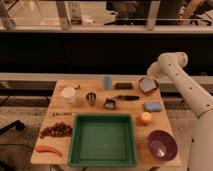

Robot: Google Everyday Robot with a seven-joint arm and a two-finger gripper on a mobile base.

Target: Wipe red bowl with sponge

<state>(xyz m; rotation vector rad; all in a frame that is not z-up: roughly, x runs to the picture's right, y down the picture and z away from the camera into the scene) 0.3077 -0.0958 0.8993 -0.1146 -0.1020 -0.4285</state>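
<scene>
At about two o'clock on the wooden table (60, 145), the gripper (147, 79) hangs over the red bowl (148, 86), at the end of a white arm (187, 87) that reaches in from the right edge. Whether the claw is spread or pressed together cannot be told, since it merges with the bowl's rim. The sponge (147, 85) lies inside the red bowl, a pale pad right under the gripper; whether the claw touches it cannot be told.

Just toward six o'clock from the bowl lies a brighter blue pad (153, 106), and below that a small orange object (145, 118). A purple bowl (162, 144) sits at the five o'clock corner. A green tray (103, 140) fills the six o'clock middle of the table. Toward twelve o'clock stand a pale blue cup (107, 82) and a dark block (124, 86). A white cup (68, 95) and a metal cup (91, 98) stand near ten o'clock. At eight o'clock lie a cluster of dark red grapes (56, 130) and an orange carrot-like piece (48, 149).

Behind the table runs a dark wall under a railing (100, 27), with a lit floor beyond.
</scene>
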